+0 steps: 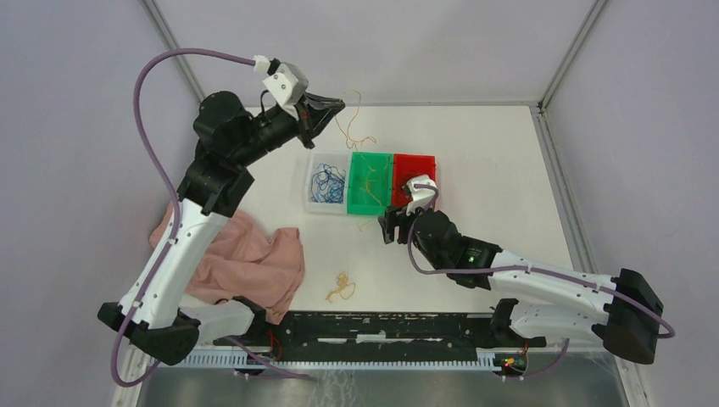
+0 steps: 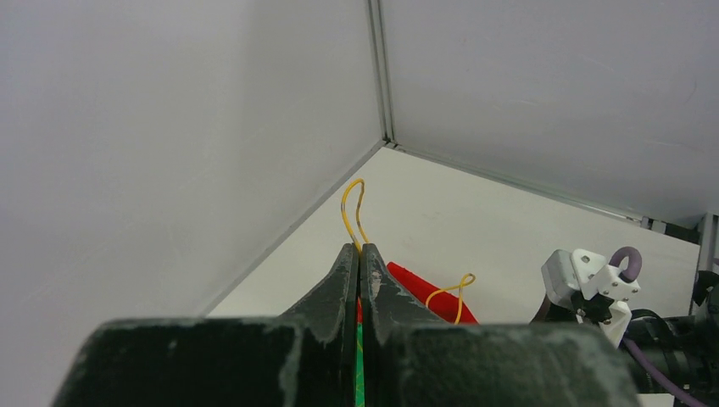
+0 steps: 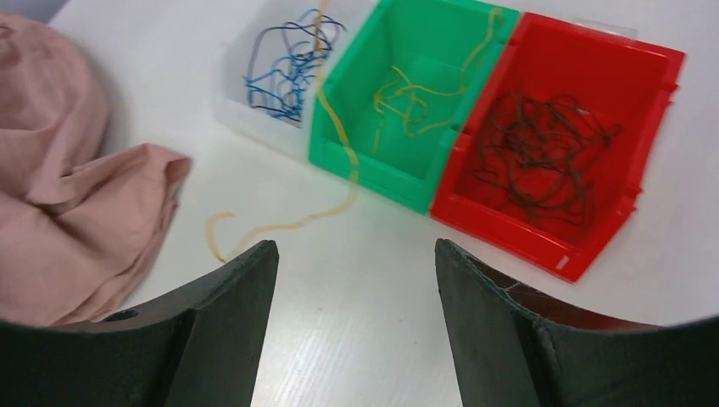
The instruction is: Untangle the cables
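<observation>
With left gripper (image 2: 360, 251) clenched on yellow cable (image 2: 349, 208), right gripper (image 3: 354, 254) released: lower over green bin (image 3: 398, 182), then drop.

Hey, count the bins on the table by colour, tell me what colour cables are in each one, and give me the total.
Clear bin, blue cables: 1
Green bin, yellow cables: 1
Red bin, dark cables: 1
Total: 3 bins

Left arm (image 1: 182, 246): we see white shells, black joints.
Right arm (image 1: 551, 284): likewise, plus one green light (image 1: 470, 254).
Hoses (image 1: 199, 51): purple, one per arm.
Left tool (image 2: 360, 252), right tool (image 3: 356, 250): we note scuffed black fingers (image 3: 229, 331).
</observation>
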{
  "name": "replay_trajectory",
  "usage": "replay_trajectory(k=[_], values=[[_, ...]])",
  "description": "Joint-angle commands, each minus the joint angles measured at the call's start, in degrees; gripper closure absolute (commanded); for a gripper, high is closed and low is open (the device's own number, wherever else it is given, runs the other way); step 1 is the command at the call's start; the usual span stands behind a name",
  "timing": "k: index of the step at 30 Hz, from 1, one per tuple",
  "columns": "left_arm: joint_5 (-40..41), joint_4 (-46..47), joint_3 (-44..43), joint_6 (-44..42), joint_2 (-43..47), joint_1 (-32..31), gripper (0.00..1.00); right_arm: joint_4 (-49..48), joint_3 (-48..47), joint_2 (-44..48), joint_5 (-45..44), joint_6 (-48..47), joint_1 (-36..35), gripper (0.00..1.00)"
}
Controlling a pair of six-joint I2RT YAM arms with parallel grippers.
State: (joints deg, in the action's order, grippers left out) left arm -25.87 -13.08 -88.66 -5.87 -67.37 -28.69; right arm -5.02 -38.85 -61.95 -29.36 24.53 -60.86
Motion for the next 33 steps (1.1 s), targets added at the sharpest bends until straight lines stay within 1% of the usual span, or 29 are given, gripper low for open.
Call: replay_trajectory(k=[1, 13, 24, 25, 33], values=[[-0.9, 5.6, -0.2, 1.1, -2.4, -0.1, 0.97, 5.7, -1.9, 1.4, -6.9, -0.8, 2.1, 0.25], [1.6, 7.5, -3.6, -1.4, -10.7, -0.1, 0.97, 5.8, 1.6, 3.8, -6.5, 0.9, 6.1, 0.25], [4.5, 7.2, -6.5, -8.4, -17.9, -0.1, 0.97, 6.7, 2.9, 7.4, -6.4, 1.0, 7.9, 0.25], [5.1, 7.7, -7.4, -8.9, -20.0, -0.1, 0.97, 7.4, 3.3, 8.6, -6.4, 1.1, 8.3, 0.25], [7.2, 8.8, -9.6, -10.9, -23.9, -0.1, 0.97, 7.7, 4.3, 10.2, -6.3, 1.3, 9.1, 0.26]])
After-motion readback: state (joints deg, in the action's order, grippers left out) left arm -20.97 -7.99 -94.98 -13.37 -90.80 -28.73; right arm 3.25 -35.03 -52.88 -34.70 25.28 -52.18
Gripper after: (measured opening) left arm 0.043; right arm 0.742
